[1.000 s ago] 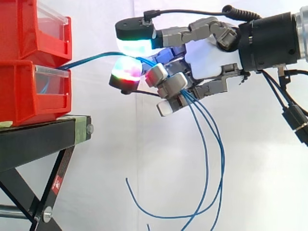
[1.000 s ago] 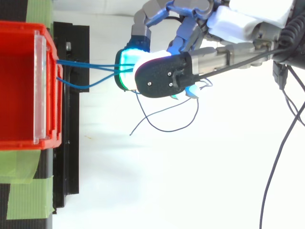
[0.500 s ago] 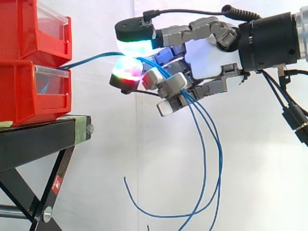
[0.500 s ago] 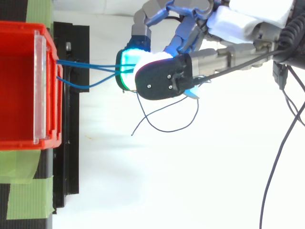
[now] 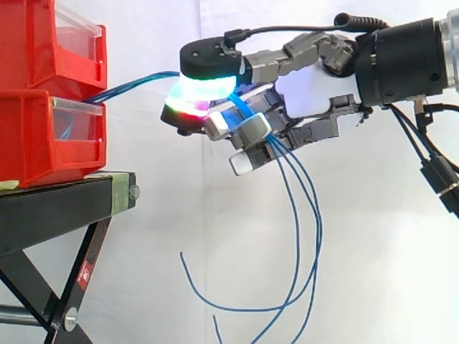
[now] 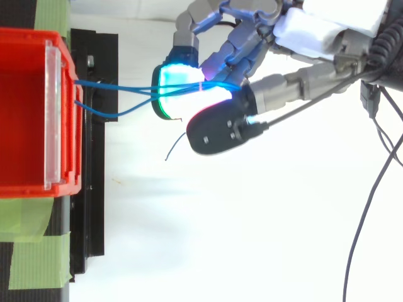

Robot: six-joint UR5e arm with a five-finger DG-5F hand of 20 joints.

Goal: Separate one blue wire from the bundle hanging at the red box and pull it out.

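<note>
Several blue wires [image 5: 136, 82] run from the gap between the stacked red bins [image 5: 43, 93] out to my hand [image 5: 308, 89], which hovers to the right of the bins. In the top view the wires [image 6: 113, 94] leave the red bin [image 6: 31, 113] and pass between the glowing fingertips [image 6: 179, 85]. The thumb pad [image 5: 208, 72] presses down on the wires against a glowing pad below it, and the other fingers curl round the strands. Loose wire ends [image 5: 294, 236] hang in long loops below the hand.
The bins stand on a black stand [image 5: 64, 208] with crossed legs. Green tape [image 6: 34, 261] marks the stand's top in the top view. A white curtain is behind everything, and open space lies right of the stand under the hand.
The thumb has swung down and across onto the wires, closing the pinch. The wires near the bins have risen a little, and the hanging loops have shifted left.
</note>
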